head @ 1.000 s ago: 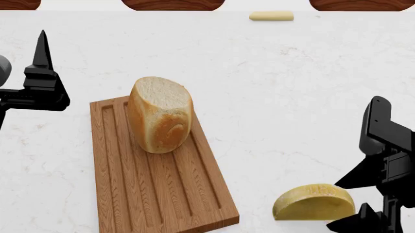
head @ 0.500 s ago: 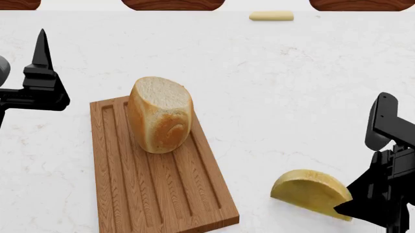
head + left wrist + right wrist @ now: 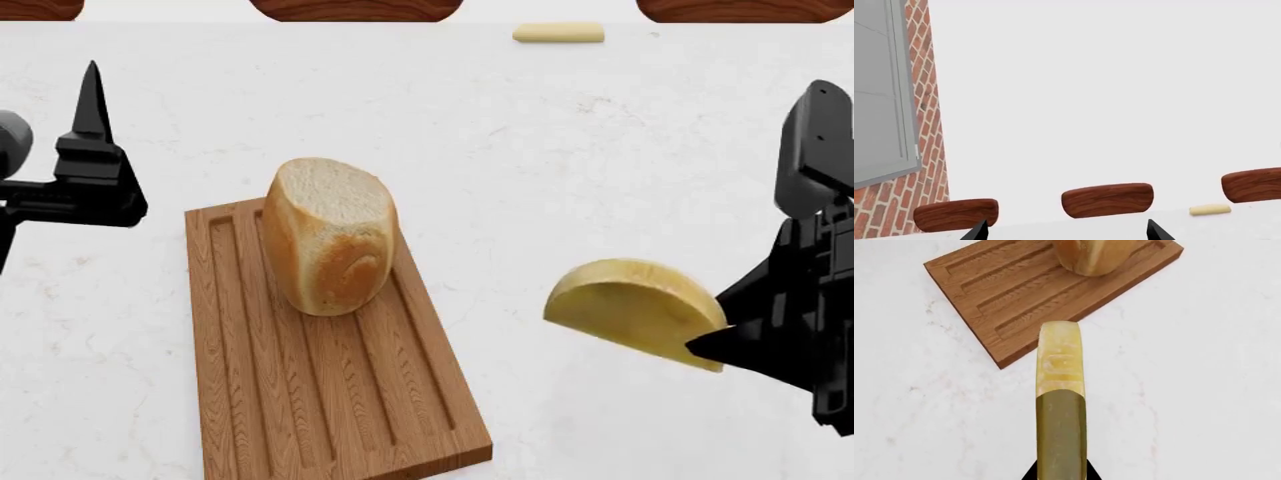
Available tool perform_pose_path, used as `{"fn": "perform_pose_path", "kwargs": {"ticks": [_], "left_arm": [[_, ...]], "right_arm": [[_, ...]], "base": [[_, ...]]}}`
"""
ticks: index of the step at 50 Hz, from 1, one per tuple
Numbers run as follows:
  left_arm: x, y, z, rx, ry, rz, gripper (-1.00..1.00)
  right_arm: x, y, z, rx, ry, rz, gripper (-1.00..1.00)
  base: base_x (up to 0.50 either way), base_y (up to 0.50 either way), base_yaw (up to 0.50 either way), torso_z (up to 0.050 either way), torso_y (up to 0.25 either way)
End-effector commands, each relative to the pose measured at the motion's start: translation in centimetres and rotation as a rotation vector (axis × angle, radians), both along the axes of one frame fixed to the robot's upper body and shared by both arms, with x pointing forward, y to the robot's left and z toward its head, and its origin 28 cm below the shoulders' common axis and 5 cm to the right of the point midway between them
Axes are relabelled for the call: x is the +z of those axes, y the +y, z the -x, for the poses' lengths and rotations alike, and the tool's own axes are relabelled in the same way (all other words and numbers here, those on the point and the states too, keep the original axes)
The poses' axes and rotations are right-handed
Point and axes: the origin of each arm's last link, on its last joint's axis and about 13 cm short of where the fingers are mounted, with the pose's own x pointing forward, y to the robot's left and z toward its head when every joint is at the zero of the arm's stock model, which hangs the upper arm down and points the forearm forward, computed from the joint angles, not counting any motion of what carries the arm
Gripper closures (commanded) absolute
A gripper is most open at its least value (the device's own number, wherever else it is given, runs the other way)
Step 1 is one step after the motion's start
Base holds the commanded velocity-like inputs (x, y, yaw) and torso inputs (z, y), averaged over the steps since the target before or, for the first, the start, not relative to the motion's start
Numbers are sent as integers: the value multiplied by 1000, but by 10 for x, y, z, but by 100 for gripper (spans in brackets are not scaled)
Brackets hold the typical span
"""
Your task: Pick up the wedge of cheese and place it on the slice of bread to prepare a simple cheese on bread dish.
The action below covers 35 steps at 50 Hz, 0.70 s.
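my right end effector (image 3: 714, 345) clamps 1 wedge of cheese (image 3: 630, 308) above worktop (image 3: 601, 160); left end effector (image 3: 91, 120) apart; 1 slice of bread (image 3: 331, 236) on 1 cutting board (image 3: 320, 380).

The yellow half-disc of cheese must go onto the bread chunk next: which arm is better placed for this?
The right. Its gripper already holds the yellow half-disc cheese wedge above the white table, beside the crusty bread chunk. The left gripper holds nothing.

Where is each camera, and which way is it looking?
Head view: up on the head, looking down at the table, bread, both grippers, left, right holding cheese.
Left wrist view: on the left arm, facing the wall, chairs; fingertips show.
Right wrist view: on the right arm, looking along the cheese toward the cutting board.
Shared: bread, board, cheese.
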Motion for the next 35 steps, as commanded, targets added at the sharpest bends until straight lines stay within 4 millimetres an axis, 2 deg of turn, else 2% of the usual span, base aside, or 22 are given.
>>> {"fn": "perform_pose_path", "kwargs": {"ticks": [1,13,22,26,35], "left_arm": [[-3,1,0,10,33,-2,-100],[-3,1,-1,13,34,-1,-100],[-2,1,0,12,37,-1,-100],[-3,1,-1,8,39,0,-100],[-3,1,-1,8,36,3,-100]], "right_arm": [[-4,0,-1,16,10,20,100],[-1,1,-2,14,0,25,100],[12,1,-14,-22,-85,135,100],[29,7,-17,-26,-150,136,100],[43,19,-23,-39,-252,201,100]], "base": [[0,0,0,0,0],[0,0,0,0,0],[0,0,0,0,0],[0,0,0,0,0],[0,0,0,0,0]]}}
